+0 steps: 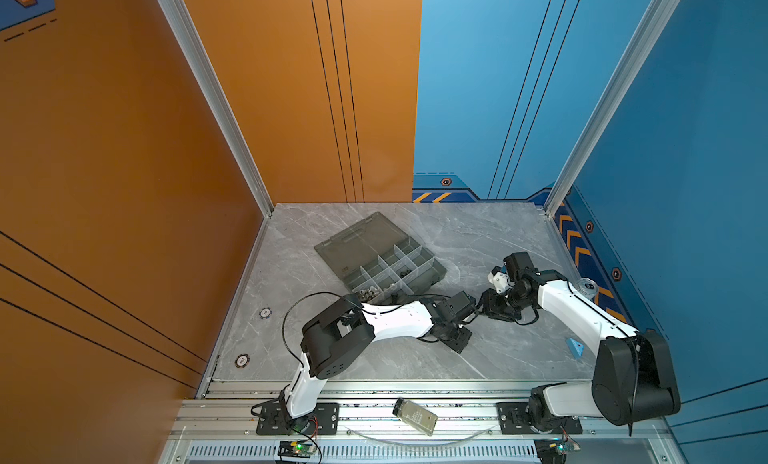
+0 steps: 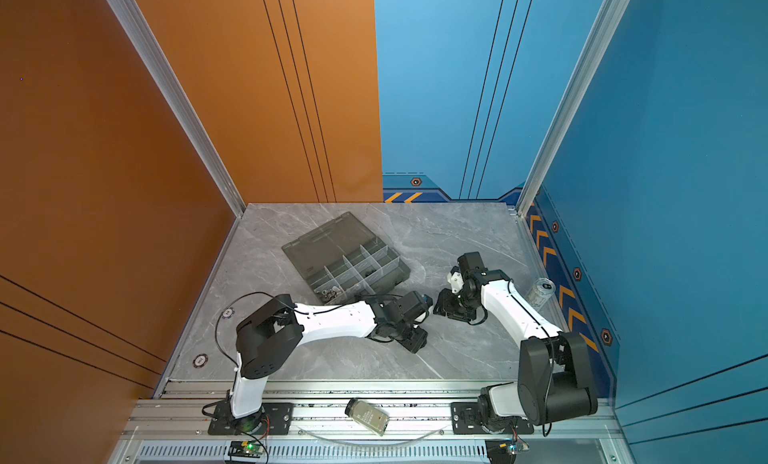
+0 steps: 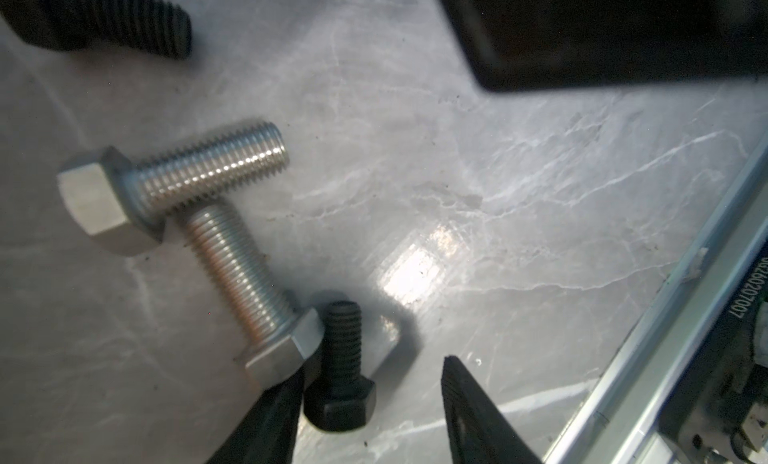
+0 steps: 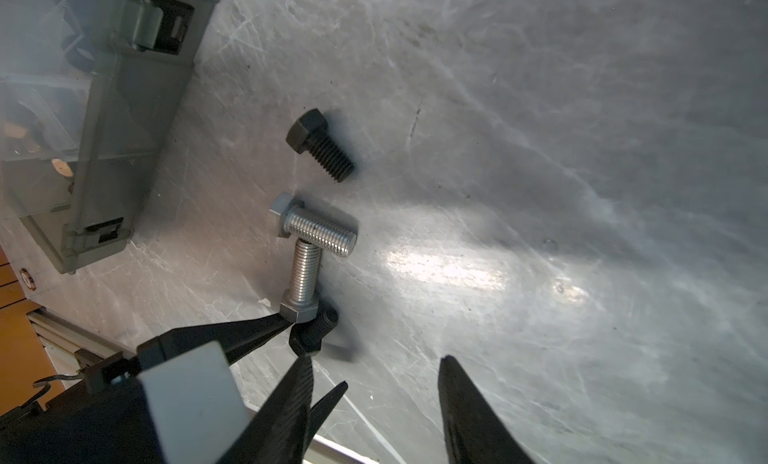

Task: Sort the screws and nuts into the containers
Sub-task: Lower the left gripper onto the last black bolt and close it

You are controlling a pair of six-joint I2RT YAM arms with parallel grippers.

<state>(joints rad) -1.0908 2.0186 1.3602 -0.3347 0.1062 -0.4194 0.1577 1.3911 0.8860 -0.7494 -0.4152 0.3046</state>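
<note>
Both arms bend low over the grey marble counter [image 1: 478, 241], their claws almost nose to nose near the open organiser box [image 1: 417, 270]. The left claw [image 3: 376, 362] is spread and straddles a small black screw [image 3: 340, 370] lying flat on the counter. One finger [image 3: 270, 420] touches that screw and the hex head of a silver screw [image 3: 245, 283]. The opposite finger stands clear, so nothing is pinched. The silver screw's threaded end meets the shaft of a second silver screw [image 3: 178, 179], making a T. Another black screw [image 4: 320, 150] lies apart from these, nearer the box. The right claw [image 4: 376, 358] hangs released and empty just beside them. Shiny nuts [image 1: 371, 292] sit in the box's nearest cell, and its lid [image 1: 353, 239] lies flat open behind.
</note>
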